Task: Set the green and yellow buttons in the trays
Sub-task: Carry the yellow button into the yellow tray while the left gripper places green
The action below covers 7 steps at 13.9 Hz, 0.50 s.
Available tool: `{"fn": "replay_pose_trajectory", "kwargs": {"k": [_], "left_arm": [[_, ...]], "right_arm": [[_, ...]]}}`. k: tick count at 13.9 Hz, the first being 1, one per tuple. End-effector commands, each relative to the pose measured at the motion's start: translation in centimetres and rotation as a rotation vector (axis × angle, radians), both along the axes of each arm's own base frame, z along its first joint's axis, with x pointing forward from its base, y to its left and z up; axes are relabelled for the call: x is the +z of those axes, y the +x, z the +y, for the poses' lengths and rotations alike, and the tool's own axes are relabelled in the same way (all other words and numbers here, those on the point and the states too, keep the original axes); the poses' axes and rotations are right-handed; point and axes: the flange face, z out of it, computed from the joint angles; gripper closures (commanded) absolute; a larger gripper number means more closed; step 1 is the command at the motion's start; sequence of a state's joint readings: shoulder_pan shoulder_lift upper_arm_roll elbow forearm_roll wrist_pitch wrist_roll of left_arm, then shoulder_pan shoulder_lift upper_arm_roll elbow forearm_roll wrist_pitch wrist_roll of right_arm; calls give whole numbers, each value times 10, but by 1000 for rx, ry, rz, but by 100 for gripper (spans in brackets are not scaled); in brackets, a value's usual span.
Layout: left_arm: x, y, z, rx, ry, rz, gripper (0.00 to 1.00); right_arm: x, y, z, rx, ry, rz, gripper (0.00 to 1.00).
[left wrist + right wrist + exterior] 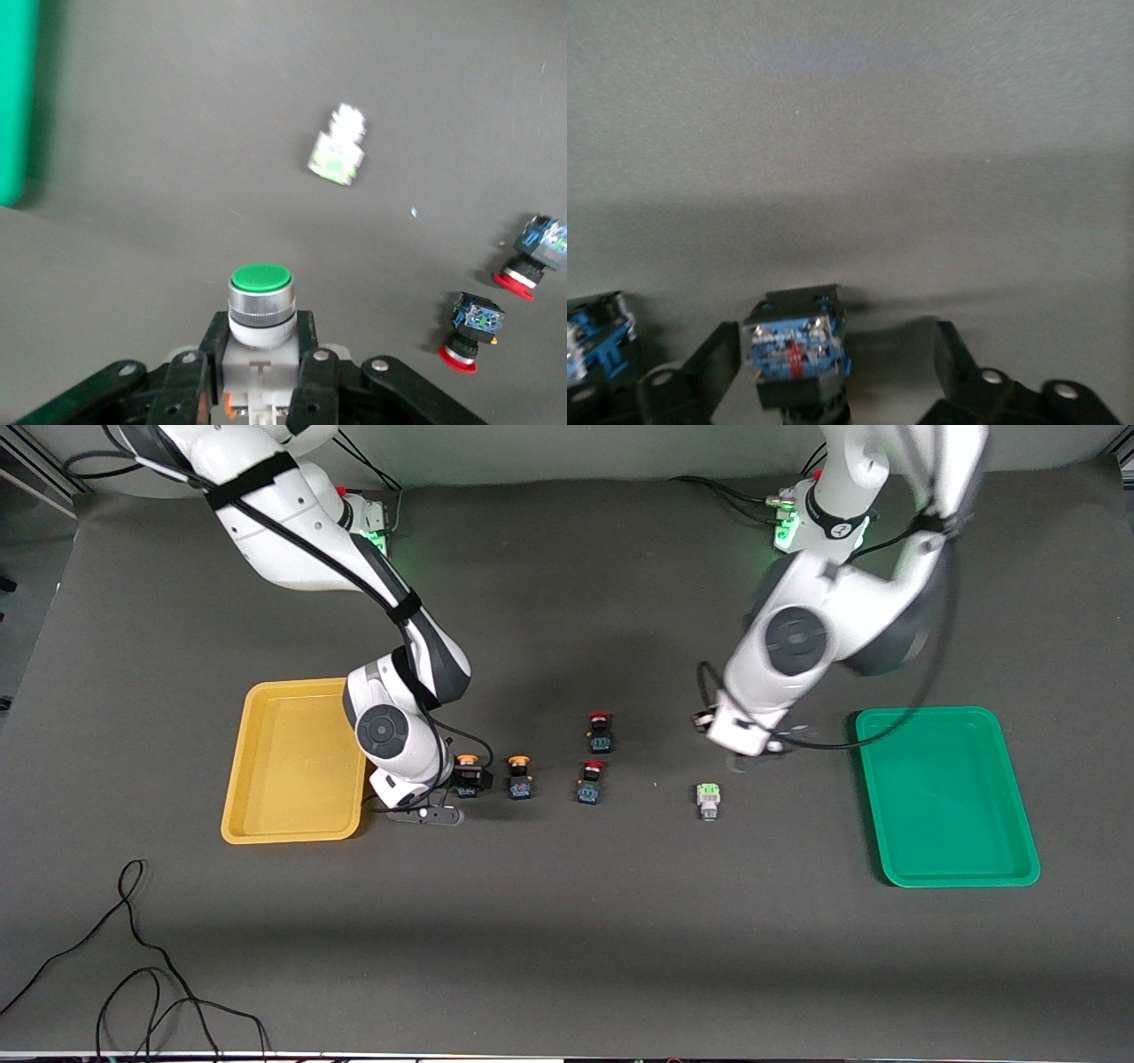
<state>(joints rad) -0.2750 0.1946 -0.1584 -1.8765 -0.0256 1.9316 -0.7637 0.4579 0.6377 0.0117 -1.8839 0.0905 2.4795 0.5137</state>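
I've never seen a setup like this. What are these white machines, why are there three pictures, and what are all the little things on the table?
They are two robot arms, each ending in two fingers. The big picture looks down from across the table; the other two come from cameras on each arm's wrist.

On the table lie a yellow tray and a green tray, with small pushbuttons between them: two orange-capped, two red-capped and one pale green button.

The left gripper, between the red buttons and the green tray, is shut on another green button. The right gripper, beside the yellow tray, is open around an orange-capped button, not squeezing it.
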Motion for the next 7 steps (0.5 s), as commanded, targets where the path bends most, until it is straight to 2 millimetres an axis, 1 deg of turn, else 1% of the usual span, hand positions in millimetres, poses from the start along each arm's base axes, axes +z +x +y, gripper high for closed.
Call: {"fn": "replay_pose_trajectory", "kwargs": {"k": [1,2,3,4,5,6,7], "left_arm": [[36,23,92,-69,-30,27,79],[44,26,139,-114,-45,53,79],[48,30,190,-155,-66,66,79],[48,32,233,-180,-79,59,79],[42,35,262,-211,-86,52,80],[33,38,286,-246,-78,39,80],[19,41,309,-248,-83,23,81]], "right_arm": [[1,1,12,-8,10,-23,79],[6,2,12,-12,13,-26,100],[13,2,12,-25,13,-25,100],[23,4,10,-46,10,-18,100],[33,3,8,-42,3,-1,100],[48,4,5,-34,-1,10,100],[65,4,2,-33,-6,24,100]]}}
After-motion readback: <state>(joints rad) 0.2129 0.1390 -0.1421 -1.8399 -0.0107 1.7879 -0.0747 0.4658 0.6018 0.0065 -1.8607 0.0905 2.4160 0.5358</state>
